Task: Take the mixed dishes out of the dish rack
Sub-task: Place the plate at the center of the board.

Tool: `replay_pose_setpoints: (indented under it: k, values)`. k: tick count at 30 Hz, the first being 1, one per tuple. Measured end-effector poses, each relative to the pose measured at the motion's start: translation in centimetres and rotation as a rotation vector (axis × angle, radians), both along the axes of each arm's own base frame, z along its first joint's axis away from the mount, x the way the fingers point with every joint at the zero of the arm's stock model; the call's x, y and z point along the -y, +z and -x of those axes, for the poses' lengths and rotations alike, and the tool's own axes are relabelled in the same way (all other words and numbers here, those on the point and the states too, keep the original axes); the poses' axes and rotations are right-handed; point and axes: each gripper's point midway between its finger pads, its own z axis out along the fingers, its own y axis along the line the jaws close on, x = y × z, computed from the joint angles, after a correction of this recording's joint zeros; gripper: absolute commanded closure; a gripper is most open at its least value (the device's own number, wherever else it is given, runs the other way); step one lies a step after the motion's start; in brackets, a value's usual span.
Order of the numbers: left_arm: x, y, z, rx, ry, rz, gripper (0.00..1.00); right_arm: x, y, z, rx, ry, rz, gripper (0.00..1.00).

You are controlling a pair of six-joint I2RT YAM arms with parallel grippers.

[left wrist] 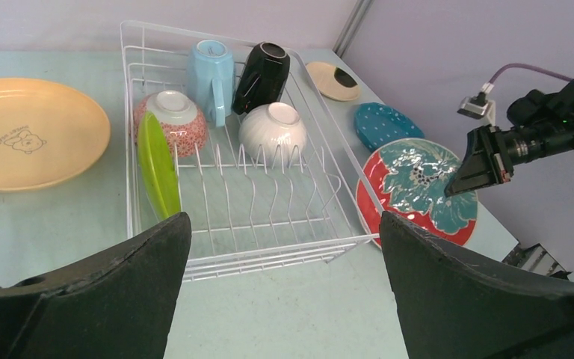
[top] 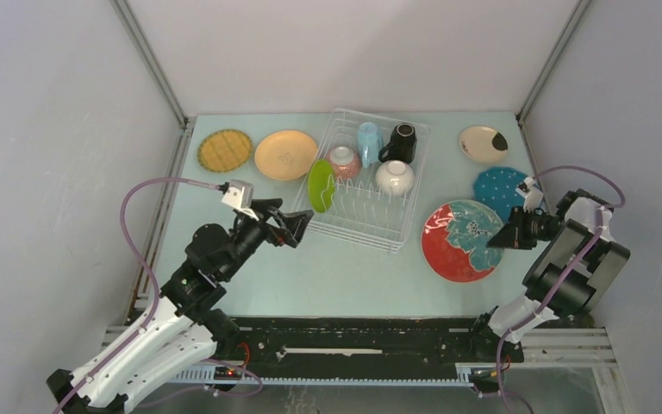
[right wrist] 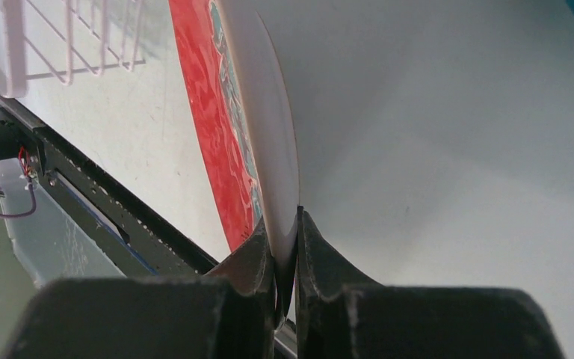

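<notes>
The white wire dish rack (top: 396, 231) (left wrist: 344, 241) holds a lime green plate (top: 320, 185) (left wrist: 157, 166) on edge, a speckled bowl (top: 343, 161) (left wrist: 172, 120), a white bowl (top: 394, 177) (left wrist: 272, 132), a light-blue cup (top: 368, 141) (left wrist: 213, 78) and a black mug (top: 399, 143) (left wrist: 262, 75). My right gripper (top: 502, 235) (right wrist: 285, 224) is shut on the rim of the red floral plate (top: 452, 243) (left wrist: 389, 198) (right wrist: 217, 112), right of the rack. My left gripper (top: 300, 226) (left wrist: 284, 247) is open and empty just before the rack's near left corner.
On the table lie a yellow woven-pattern plate (top: 224, 149), an orange plate (top: 285, 154) (left wrist: 26, 133), a cream plate (top: 483, 143) (left wrist: 332, 79) and a blue dotted plate (top: 498, 188) (left wrist: 385, 124). Grey walls close in on both sides and behind.
</notes>
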Motion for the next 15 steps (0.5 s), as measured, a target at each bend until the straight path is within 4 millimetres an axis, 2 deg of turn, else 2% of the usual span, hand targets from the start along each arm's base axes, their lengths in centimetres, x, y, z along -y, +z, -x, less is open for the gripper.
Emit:
replay_pose_setpoints:
  k: [4,10,15]
  values:
    - [0.0,0.1,0.0,0.003,0.000,0.003,0.00,0.3,-1.8,0.3,-0.079,-0.002,-0.012,0.79]
    - [0.0,0.2,0.0,0.007,0.000,0.006,0.00,0.3,-2.8,0.3,-0.160,-0.035,-0.055,0.63]
    - [0.0,-0.3,0.0,0.005,0.000,0.004,0.00,0.6,-4.3,0.6,-0.238,-0.057,-0.053,0.54]
